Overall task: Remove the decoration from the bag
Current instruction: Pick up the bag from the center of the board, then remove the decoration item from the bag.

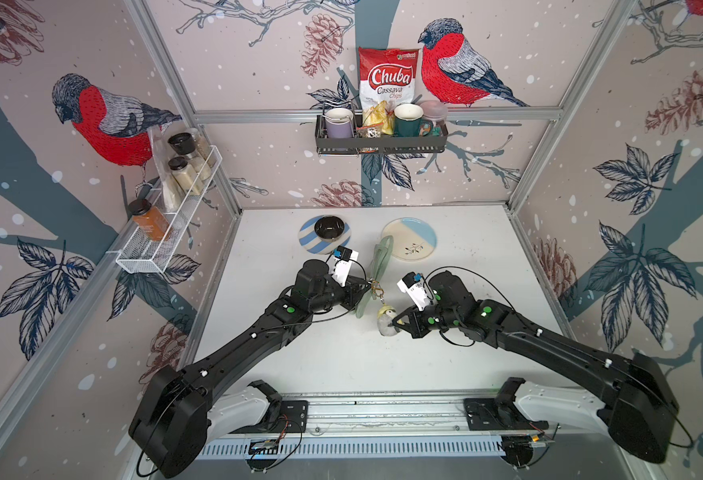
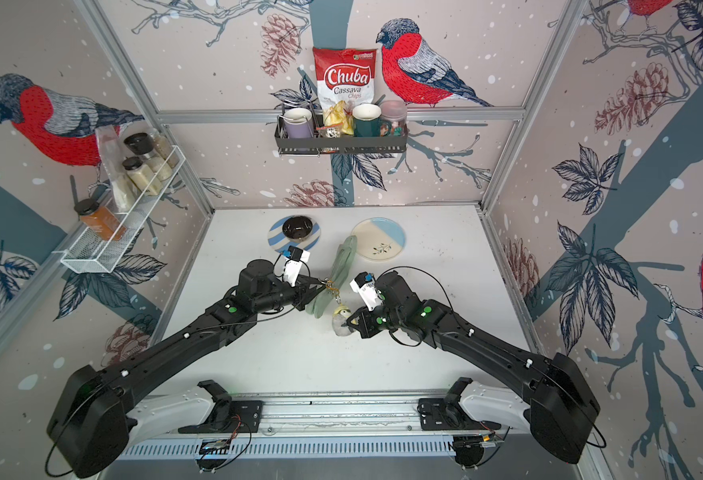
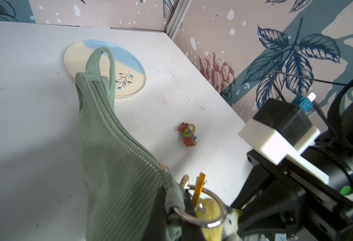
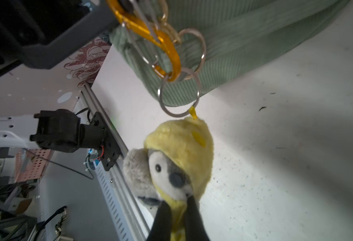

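Observation:
The bag point(image 1: 376, 266) point(image 2: 341, 262) is a sage-green ribbed pouch. It is raised at its near end, and its strap loop reaches back over a plate. My left gripper point(image 1: 369, 286) point(image 3: 175, 200) is shut on the fabric tab at the bag's metal ring point(image 3: 213, 224). An orange carabiner point(image 4: 171, 54) and a key ring point(image 4: 178, 94) link that end to the decoration point(image 1: 387, 320) point(image 4: 181, 150), a plush penguin in a yellow hood. My right gripper point(image 1: 399, 322) point(image 4: 177, 203) is shut on the plush below its face.
A cream and blue plate point(image 1: 399, 232) lies behind the bag. A striped plate point(image 1: 310, 241) holds a dark bowl point(image 1: 329, 227). A small orange and green figure point(image 3: 187, 134) lies loose on the table. Racks hang on the left wall point(image 1: 166, 232) and back wall point(image 1: 381, 145).

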`<action>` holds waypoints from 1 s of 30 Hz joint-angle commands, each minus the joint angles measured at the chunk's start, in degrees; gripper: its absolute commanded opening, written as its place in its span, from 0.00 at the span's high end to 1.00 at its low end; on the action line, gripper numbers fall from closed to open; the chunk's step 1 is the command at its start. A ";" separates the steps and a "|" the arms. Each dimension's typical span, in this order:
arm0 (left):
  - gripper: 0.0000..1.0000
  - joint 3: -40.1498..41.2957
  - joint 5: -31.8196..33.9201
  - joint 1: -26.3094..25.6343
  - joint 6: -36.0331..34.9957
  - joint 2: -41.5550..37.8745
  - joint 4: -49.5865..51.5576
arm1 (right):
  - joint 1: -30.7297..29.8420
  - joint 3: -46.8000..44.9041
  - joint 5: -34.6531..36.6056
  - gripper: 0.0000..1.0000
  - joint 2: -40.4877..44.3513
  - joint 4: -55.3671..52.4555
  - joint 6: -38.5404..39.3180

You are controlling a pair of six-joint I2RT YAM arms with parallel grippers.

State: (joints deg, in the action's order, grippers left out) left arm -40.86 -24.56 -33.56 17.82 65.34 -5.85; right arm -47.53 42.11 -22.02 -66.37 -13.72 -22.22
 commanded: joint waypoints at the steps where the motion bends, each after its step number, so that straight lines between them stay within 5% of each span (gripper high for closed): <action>1: 1.00 -2.08 -2.51 0.16 -9.11 -1.38 2.50 | -0.57 -1.50 6.22 0.81 0.00 4.40 3.20; 5: 1.00 -3.66 -4.00 0.20 -16.18 -3.20 8.39 | -0.69 -4.44 1.93 0.53 2.30 6.37 10.55; 9: 1.00 -5.15 -5.41 0.17 -21.59 -4.12 12.84 | -0.71 -7.84 6.49 0.35 9.04 12.98 11.85; 13: 1.00 -5.68 -8.19 0.18 -27.89 -5.68 14.87 | 0.47 -11.30 7.70 0.35 13.26 25.91 7.03; 18: 1.00 -7.83 -11.46 0.26 -35.07 -6.46 18.06 | 4.16 -10.22 -7.52 0.47 8.26 34.64 0.90; 20: 1.00 -9.11 -10.33 0.25 -33.95 -5.65 17.91 | 2.63 -8.75 -2.14 0.48 7.26 32.72 3.32; 23: 1.00 -11.16 -9.18 0.28 -28.84 -3.80 17.64 | -6.52 -8.95 21.28 0.49 8.33 30.97 13.07; 25: 1.00 -10.93 -7.10 0.25 -22.09 -3.64 14.47 | -15.43 -12.44 37.69 0.44 7.90 40.38 19.49; 30: 1.00 -11.18 -5.36 0.25 -11.06 -3.95 12.46 | -22.35 -14.13 54.13 0.43 1.39 54.19 27.07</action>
State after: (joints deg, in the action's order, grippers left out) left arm -51.44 -31.16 -33.50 -1.72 61.71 11.18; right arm -67.92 28.23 15.73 -63.11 27.86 -2.61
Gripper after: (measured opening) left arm 0.082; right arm 0.579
